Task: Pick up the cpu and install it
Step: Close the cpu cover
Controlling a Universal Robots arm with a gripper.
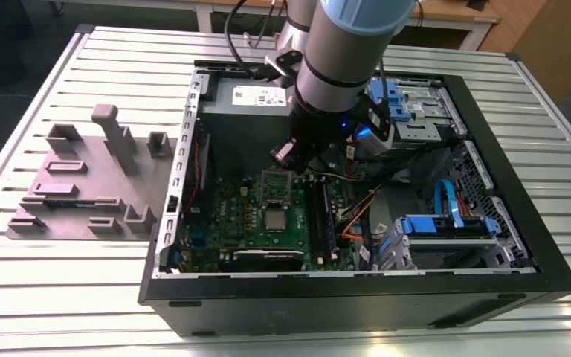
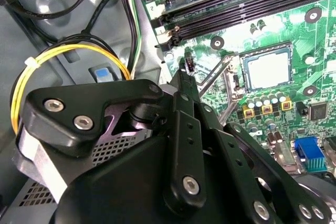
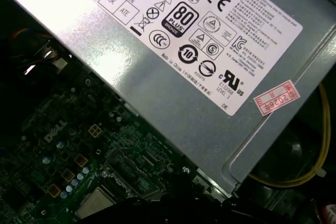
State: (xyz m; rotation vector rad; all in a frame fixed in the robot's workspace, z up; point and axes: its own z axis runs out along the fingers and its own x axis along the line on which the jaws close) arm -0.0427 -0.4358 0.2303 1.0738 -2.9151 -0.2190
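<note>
Cpu [image 1: 279, 221] sitting in socket on motherboard [image 1: 231, 216], hinged frame [image 1: 277, 184] standing open just beside it. Gripper [image 1: 300, 158] hanging over board near power supply [image 3: 157, 77], apart from cpu. Fingers pressed together.

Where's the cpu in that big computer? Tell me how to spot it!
Look inside the open black computer case, at the green motherboard on its floor. Near the board's middle lies the cpu, a small flat square. It is silvery, unlike the black slots beside it, and far smaller than the grey metal box.
</note>
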